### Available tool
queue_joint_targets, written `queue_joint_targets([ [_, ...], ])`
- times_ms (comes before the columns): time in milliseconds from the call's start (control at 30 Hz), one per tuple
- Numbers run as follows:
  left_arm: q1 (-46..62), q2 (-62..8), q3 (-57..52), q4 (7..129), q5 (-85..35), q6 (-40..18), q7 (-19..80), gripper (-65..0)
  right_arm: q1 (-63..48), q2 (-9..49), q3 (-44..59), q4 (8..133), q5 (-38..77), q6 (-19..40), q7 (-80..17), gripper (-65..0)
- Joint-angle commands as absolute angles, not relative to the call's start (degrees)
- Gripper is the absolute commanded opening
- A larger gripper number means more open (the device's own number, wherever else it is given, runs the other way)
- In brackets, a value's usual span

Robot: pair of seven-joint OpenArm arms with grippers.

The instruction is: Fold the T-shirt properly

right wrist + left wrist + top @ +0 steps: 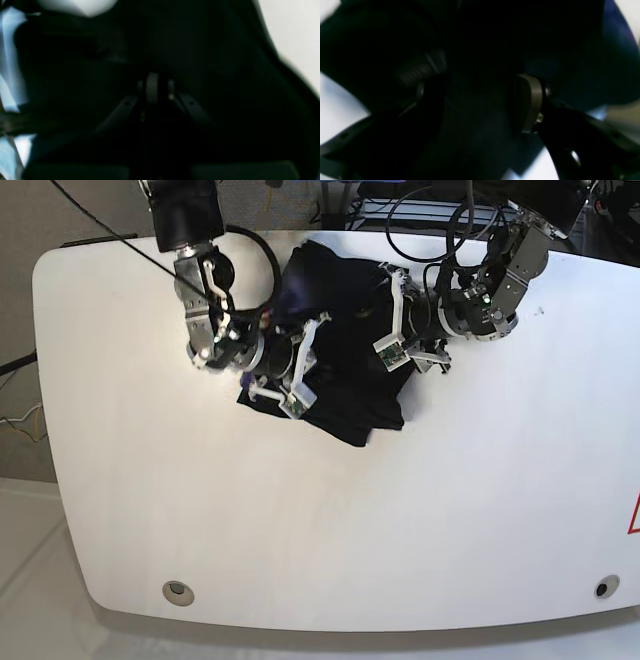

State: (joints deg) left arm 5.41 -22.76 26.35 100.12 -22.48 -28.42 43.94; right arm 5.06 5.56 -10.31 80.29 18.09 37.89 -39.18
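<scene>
Base view, from left: the right hand (300, 370) sits at the left edge of the T-shirt (345, 395), a crumpled black heap at the far middle of the white table (150, 480). Its wrist view shows the pads pressed together amid black cloth (likely pinching a layer). Further right, the left hand (392, 325) reaches in, parted around a fold without clamping it. I'd close it firmly, then draw both hands apart evenly to spread the cloth flat.
</scene>
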Motion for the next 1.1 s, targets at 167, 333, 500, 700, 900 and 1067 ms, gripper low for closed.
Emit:
queue_joint_targets([
  [167,4.88,-23.14,26.35,102.08,-23.68,-28.45,44.26,-25.2,10.08,5.02,-10.26,75.4,15.47,36.79,-36.03,-60.9],
  [333,4.39,-23.11,25.99,102.42,-24.66,-27.68,43.95,-25.4,10.56,4.66,-11.18,74.49,14.91,36.5,-34.23,-61.4],
  [500,4.15,-23.13,25.93,101.8,-24.52,-27.25,42.71,-25.1,9.69,4.57,-11.07,77.66,15.0,36.58,-34.49,-61.4],
  [700,3.22,-22.86,25.55,96.0,-24.05,-25.46,34.15,-25.6,8.92,4.52,-10.31,82.69,16.28,37.18,-34.64,-61.8],
  [900,3.43,-22.46,25.54,94.16,-24.21,-24.24,31.48,-26.9,10.65,4.53,-7.09,80.41,15.73,36.74,-33.37,-62.1],
  [1067,3.95,-22.5,25.46,94.9,-24.41,-23.5,32.26,-34.6,11.81,4.17,-3.14,77.87,15.6,36.31,-32.3,-62.1],
])
